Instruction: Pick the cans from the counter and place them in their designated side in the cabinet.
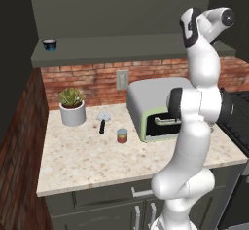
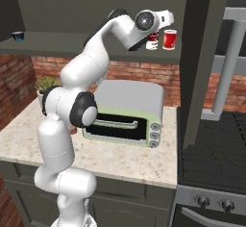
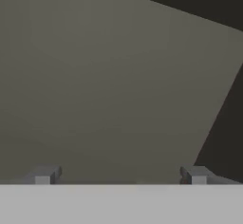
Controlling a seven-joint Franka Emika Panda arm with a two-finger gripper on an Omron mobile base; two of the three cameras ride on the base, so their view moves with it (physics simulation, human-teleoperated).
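A can with a grey-green rim and orange-red label stands upright on the pale speckled counter, just left of the toaster oven's front left corner. The dark red and white can stands on the cabinet's shelf board at its right end, next to a brighter red can. My arm reaches up to that end of the shelf, and the gripper sits just above the dark red and white can. In the hand view the gripper is open, fingertips far apart with nothing between them, facing the cabinet's grey inner wall.
A grey and pale green toaster oven fills the counter's right half. A potted plant and a pizza cutter sit near the brick wall. A tiny blue bowl rests at the shelf's left end. A dark stove adjoins the counter on the right.
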